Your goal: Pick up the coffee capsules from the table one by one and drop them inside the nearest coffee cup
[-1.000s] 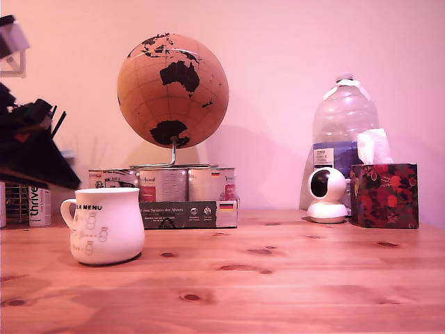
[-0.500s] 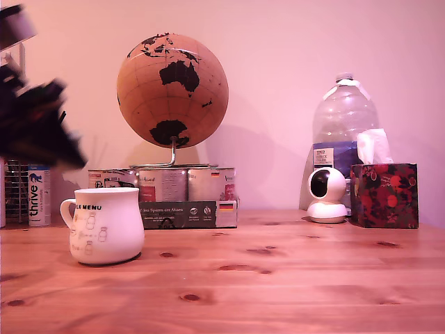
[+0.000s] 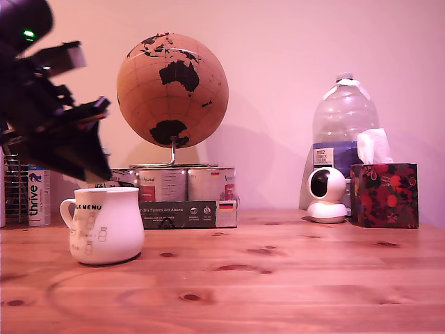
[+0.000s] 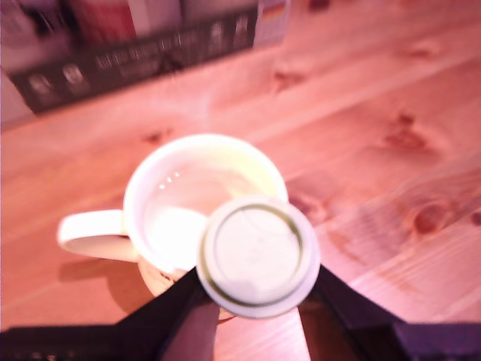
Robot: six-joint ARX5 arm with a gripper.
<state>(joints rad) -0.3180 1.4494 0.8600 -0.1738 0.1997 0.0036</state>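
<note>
Wrist view — black fingers (image 4: 255,297) clamp the pale-topped grey-green capsule (image 4: 257,256) over the wide white ceramic mug's (image 4: 150,188) rim; centre it over the opening before releasing.

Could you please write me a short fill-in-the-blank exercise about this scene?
1. The hand is shut on a ____.
2. The mug bears the black word ____.
3. In the exterior view, the globe stands behind the mug, and the tissue box sits at the far ____.
4. The mug's inside looks ____.

Missing words: capsule; MENU; right; empty
</note>
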